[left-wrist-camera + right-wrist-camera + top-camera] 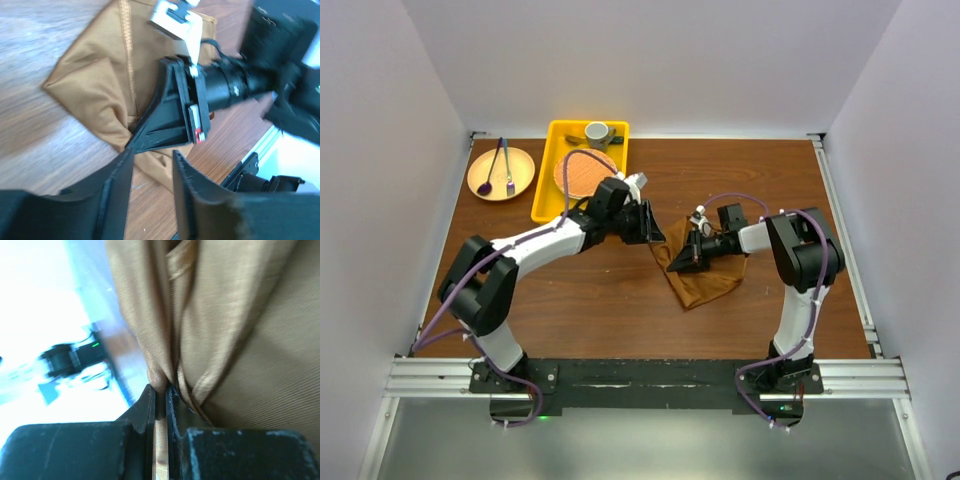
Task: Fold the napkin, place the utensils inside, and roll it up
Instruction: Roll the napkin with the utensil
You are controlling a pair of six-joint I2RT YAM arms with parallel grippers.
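Top external view: the napkin (pixel 710 278) lies bunched on the tabletop (pixel 590 300), at about 3 o'clock from its centre. The right gripper (pixel 675 263), pressed together, pinches a fold at the cloth's 9 o'clock edge. The left gripper (pixel 653 236) hovers just beside the napkin, at its 10 o'clock, with fingers spread and nothing between them.

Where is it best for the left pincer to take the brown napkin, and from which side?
Take the napkin at its free pointed corner, which lies flat on the table, away from the fold pinched by the right pincer. The left pincer, open, should probably come down from above and slide one finger under the edge.
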